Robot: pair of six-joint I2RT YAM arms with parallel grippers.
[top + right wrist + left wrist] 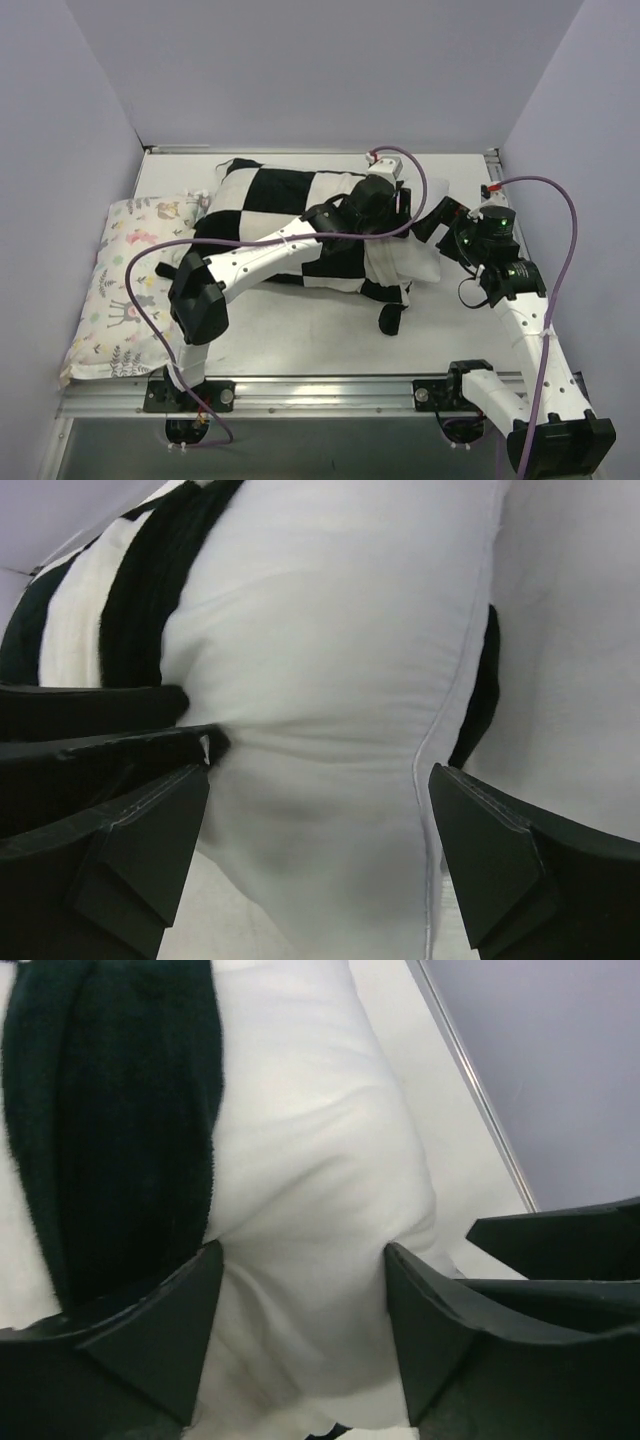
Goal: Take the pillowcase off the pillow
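Since its right end was uncovered, you could see the plump, smooth white pillow poking out of the pillowcase. The pillowcase was fuzzy stuff in big black and white checks and wrapped the rest of it. The lot lay mid-table on a flat white tabletop, with a floral-print pillow just beside it on the left and pale lavender walls all round. The left arm stretched diagonally over the checks, and the left gripper was spread wide with bare white pillow bulging between its fingers. The right gripper sat at the pillow's right end, also wide apart, straddling the seamed white fabric.
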